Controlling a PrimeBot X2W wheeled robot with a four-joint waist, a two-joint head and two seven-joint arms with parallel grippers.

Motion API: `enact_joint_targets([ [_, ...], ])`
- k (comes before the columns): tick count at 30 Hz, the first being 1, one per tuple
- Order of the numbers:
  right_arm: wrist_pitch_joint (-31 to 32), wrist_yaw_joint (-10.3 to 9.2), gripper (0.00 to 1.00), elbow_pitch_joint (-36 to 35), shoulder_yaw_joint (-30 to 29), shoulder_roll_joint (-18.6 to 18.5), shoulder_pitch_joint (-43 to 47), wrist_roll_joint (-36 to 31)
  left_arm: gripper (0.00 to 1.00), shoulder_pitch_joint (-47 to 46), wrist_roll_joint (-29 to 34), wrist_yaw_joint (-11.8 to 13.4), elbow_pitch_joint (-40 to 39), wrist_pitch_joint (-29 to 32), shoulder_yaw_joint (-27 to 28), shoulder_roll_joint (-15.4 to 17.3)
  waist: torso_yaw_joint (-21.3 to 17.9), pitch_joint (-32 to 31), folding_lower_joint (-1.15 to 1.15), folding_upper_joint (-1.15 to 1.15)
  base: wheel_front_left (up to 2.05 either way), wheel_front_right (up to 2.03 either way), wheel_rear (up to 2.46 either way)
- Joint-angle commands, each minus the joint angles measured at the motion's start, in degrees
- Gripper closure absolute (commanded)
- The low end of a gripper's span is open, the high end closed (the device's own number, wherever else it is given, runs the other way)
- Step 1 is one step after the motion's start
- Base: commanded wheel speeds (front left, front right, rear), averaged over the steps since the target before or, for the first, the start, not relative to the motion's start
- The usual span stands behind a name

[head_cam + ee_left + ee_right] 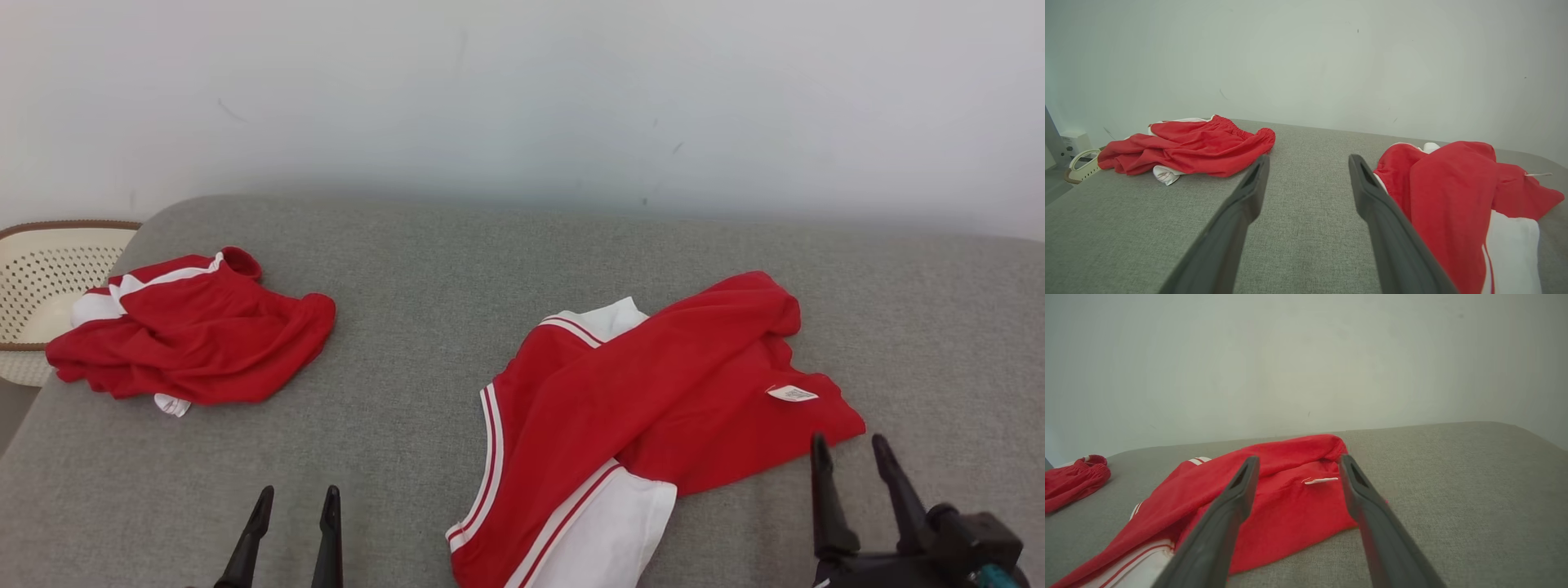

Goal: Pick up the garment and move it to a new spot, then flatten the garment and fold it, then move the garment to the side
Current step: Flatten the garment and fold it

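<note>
The crumpled red-and-white garment (653, 408) lies on the grey padded surface (408, 269), its long axis running from 7 o'clock to 1 o'clock in the head view. Its red corner sits just beside the right gripper (850, 445), at that gripper's 10 o'clock. The left gripper (298, 494) stands farther off, with the cloth at its 2 o'clock, so the right arm is judged the nearer. Both grippers' fingers are spread and hold nothing. A white tag (792, 394) lies on the red cloth, its print too small to read. A second red garment (196, 339) lies at 10 o'clock, beside a perforated basket (41, 278).
</note>
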Motion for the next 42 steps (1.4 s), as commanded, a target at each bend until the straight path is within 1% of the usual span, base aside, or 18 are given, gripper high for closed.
enact_joint_targets([
  [1,-0.08,0.03,0.00,-0.01,0.42,0.69,1.39,-0.77,0.00,1.12,0.09,-0.25,-0.03,-0.31,-0.23,-0.03,-0.33,0.03,0.01,0.00,0.00,0.00,0.00],
  [4,-0.07,0.03,0.00,0.20,1.15,1.41,1.42,-1.21,0.00,1.20,-0.24,-0.66,0.80,-0.31,-0.81,-0.01,-0.91,0.19,0.01,0.00,0.00,0.00,0.00],
  [7,-0.08,0.03,0.00,0.37,1.69,1.69,0.59,-1.30,0.00,0.56,-1.12,-1.98,2.59,-0.31,-1.91,-0.01,-1.37,0.47,0.01,0.00,0.00,0.00,0.00],
  [12,-0.05,0.03,0.00,1.09,2.35,1.57,-0.17,-1.20,0.00,-0.92,-3.72,-3.81,8.07,-0.30,-7.10,0.01,-1.91,1.29,0.01,0.00,0.00,0.00,0.00],
  [15,-0.03,0.03,0.00,1.39,3.16,1.58,-1.24,-1.17,0.00,-2.43,-5.22,-4.22,11.77,-0.31,-9.99,0.00,-2.76,1.96,0.01,0.00,0.00,0.00,0.00],
  [21,-0.03,0.03,0.00,2.32,3.65,1.64,-2.09,-1.11,0.00,-5.23,-7.31,-3.72,16.32,-0.30,-13.16,0.02,-4.87,3.27,0.01,0.00,0.00,0.00,0.00],
  [25,-0.04,0.02,0.00,2.79,4.06,1.75,-3.02,-1.06,0.00,-6.84,-9.76,-3.68,19.98,-0.29,-13.89,0.02,-6.36,4.12,0.01,0.00,0.00,0.00,0.00],
  [30,-0.05,0.03,0.00,3.02,4.29,1.74,-3.50,-0.87,0.00,-8.83,-10.63,-3.54,23.58,-0.30,-14.12,0.02,-7.82,4.88,0.01,0.00,0.00,0.00,0.00],
  [33,-0.06,0.03,0.00,3.08,4.16,1.61,-4.07,-0.87,0.00,-9.97,-11.59,-3.97,25.73,-0.30,-14.98,0.02,-8.64,5.33,0.01,0.00,0.00,0.00,0.00],
  [34,-0.06,0.03,0.00,3.08,4.16,1.61,-4.21,-0.84,0.40,-10.39,-11.90,-3.93,26.30,-0.30,-15.26,0.02,-8.88,5.43,0.01,0.00,0.00,0.00,0.00],
  [36,-0.07,0.03,0.00,3.10,4.05,1.54,-4.29,-0.77,1.00,-11.17,-12.40,-4.22,26.93,-0.30,-15.90,0.02,-9.13,5.57,0.01,0.00,0.00,0.00,0.00],
  [38,-0.07,0.03,0.00,3.08,4.00,1.47,-4.27,-0.77,1.00,-11.86,-12.28,-4.22,27.28,-0.30,-16.03,0.02,-9.28,5.64,0.01,0.00,0.00,0.00,0.00],
  [42,-0.07,0.03,0.00,2.84,3.82,1.57,-4.09,-0.95,1.00,-13.67,-10.16,-3.86,25.71,-0.30,-13.92,0.28,-9.09,5.58,0.01,0.00,0.00,0.00,0.00],
])
